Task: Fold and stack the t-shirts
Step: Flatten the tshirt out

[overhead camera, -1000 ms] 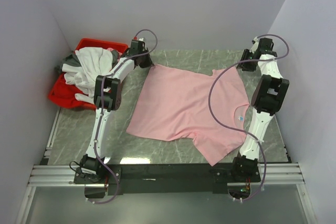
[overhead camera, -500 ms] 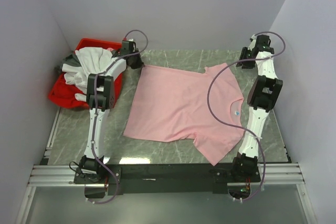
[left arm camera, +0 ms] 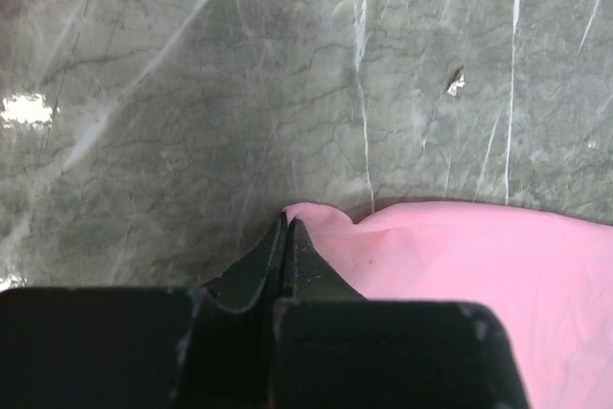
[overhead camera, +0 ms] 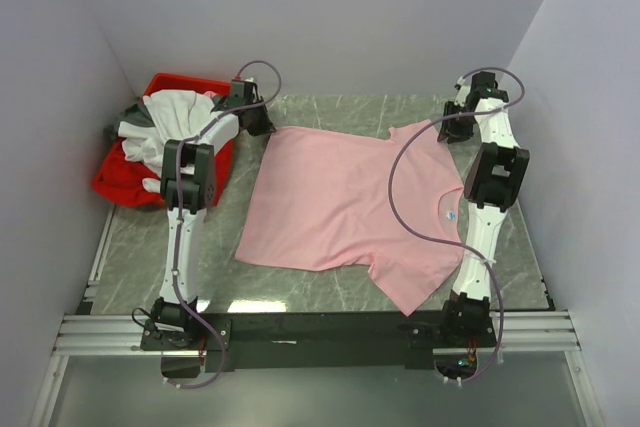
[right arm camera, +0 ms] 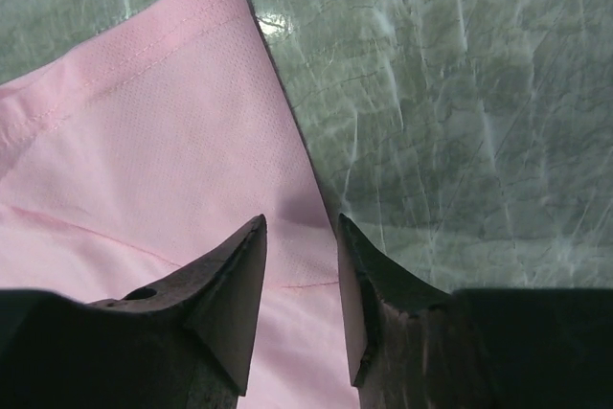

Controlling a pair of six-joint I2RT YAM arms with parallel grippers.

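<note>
Smooth pink t-shirt [overhead camera: 350,207] on veined marble [overhead camera: 140,247]; left fingers [left arm camera: 271,258] tight on corner, right fingers [right arm camera: 235,280] apart.

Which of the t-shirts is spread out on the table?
The light pink t-shirt: it lies spread on the table, while the white shirts are bunched in the red bin.

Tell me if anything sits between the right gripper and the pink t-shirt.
Nothing visible does. The right gripper stands open directly over the sleeve edge of the pink t-shirt, with only the marble table beside it.
</note>
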